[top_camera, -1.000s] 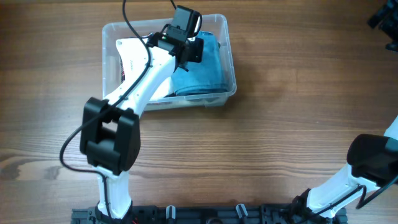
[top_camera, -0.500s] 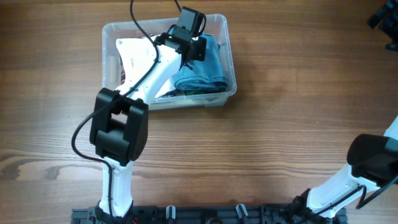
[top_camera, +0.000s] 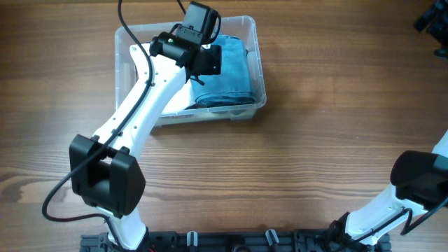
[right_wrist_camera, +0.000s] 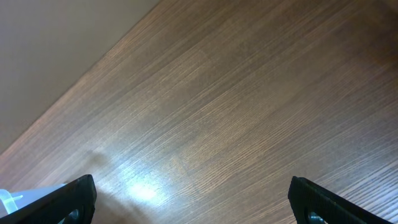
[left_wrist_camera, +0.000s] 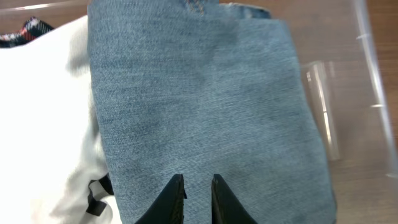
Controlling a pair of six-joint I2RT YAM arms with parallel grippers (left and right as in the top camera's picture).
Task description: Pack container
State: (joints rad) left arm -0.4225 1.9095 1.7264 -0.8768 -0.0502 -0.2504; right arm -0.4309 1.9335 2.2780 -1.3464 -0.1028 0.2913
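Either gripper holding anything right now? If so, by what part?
Nothing appears held. Left gripper sits nearly shut over the flat folded denim in the container; right gripper is open over the table.

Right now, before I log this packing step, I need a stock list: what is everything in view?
container: one, clear plastic, far side of the table, left of centre.
denim garment: one, blue, folded, in the container's right part.
white cloth: one, white, in the container beside the denim.
plaid fabric: one patch showing, red and black, at the white cloth's edge; what it is cannot be told.
table: one, brown wood, under everything.
left gripper: one, black, fingers almost together, over the denim.
right gripper: one, black, wide open above the table.
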